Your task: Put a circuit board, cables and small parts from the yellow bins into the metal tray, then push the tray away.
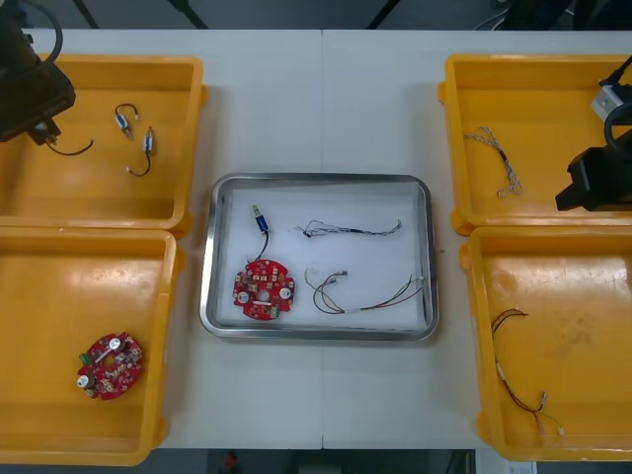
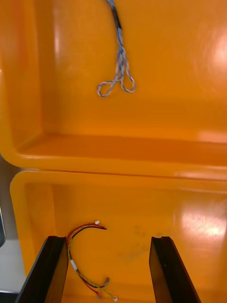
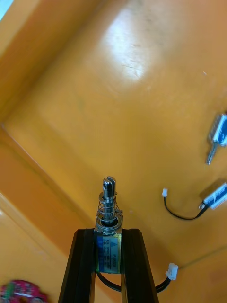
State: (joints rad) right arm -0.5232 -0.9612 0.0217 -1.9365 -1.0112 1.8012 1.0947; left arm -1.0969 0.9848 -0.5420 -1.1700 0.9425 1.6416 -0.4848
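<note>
The loading looks well advanced. The shiny rectangular metal tray (image 1: 209, 259), white inside, sits mid-table and already holds a round red circuit board (image 1: 263, 289) at its near-left corner. A small blue-bodied metal part (image 1: 260, 219) lies just beyond the board, a thin dark cable (image 1: 351, 230) lies across the tray's far half, and a looped red, yellow and green cable (image 1: 365, 294) lies in its near-right part. I judge that one more part is being fetched. After that, what remains is setting it in the tray and pushing the tray away; the tray appears not yet pushed.

The left tool (image 3: 109, 234) is over the yellow plastic bin (image 1: 188, 99) left of and beyond the tray. It is clenched on a small metal part with a spring and plunger (image 3: 109, 208), whose plunger end juts past the fingertips while its black lead trails behind. The part is lifted clear of the bin floor. Two more small metal parts with black leads (image 1: 135, 133) lie in the same bin, on the tray's side of the tool.

The right tool (image 2: 106, 241) waits well right of the tray, released, with its fingers standing wide apart. It is aimed down over the near-right yellow bin (image 1: 474, 296), above a red and yellow cable (image 2: 80, 255). A twisted blue and white cable (image 2: 118, 71) rests in the bin beyond. A spare red board (image 1: 109, 363) stays in the bin left of and nearer than the tray.
</note>
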